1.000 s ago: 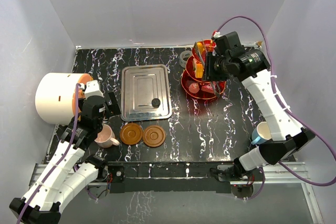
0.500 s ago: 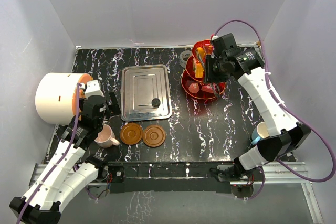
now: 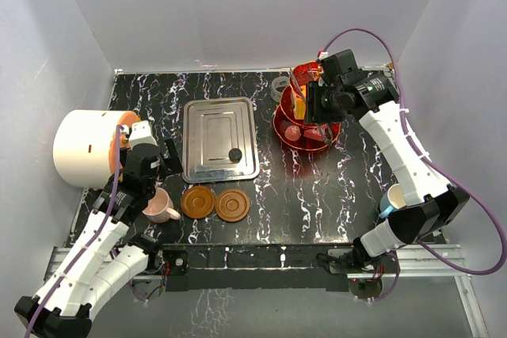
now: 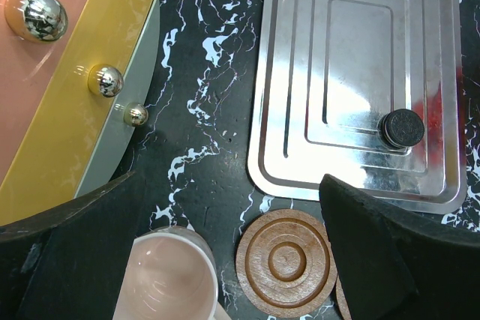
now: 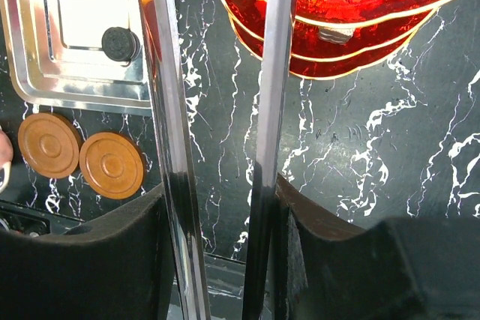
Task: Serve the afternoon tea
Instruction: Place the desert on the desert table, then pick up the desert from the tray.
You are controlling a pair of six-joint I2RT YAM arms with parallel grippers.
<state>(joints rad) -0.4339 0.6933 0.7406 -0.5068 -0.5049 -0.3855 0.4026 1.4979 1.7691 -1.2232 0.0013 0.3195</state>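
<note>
The red three-tier stand point(image 3: 295, 120) point(image 5: 352, 13) stands at the back right, with small sweets point(image 3: 299, 102) on its tiers. My right gripper point(image 3: 314, 107) point(image 5: 221, 200) hovers over it, shut on steel tongs point(image 5: 270, 110) whose two arms stand apart and run out of the top of the wrist view. The pink cup point(image 3: 161, 205) point(image 4: 169, 279) sits at the front left, just below my open left gripper point(image 3: 155, 161) point(image 4: 231, 185). Two brown saucers point(image 3: 198, 201) point(image 3: 233, 206) point(image 4: 286, 262) lie beside it. The blue cup point(image 3: 394, 199) is partly hidden behind the right arm.
A steel tray point(image 3: 220, 120) point(image 4: 360, 73) holds one dark round cookie point(image 3: 234, 153) point(image 4: 401, 127). A big white drum with an orange face point(image 3: 83, 148) point(image 4: 60, 88) stands at the left edge. A roll of grey tape point(image 3: 280, 85) sits just left of the stand. White walls close in three sides.
The right gripper drifted slightly back-left over the stand, then loosened, so the tongs' arms spread. The left arm has not moved.
</note>
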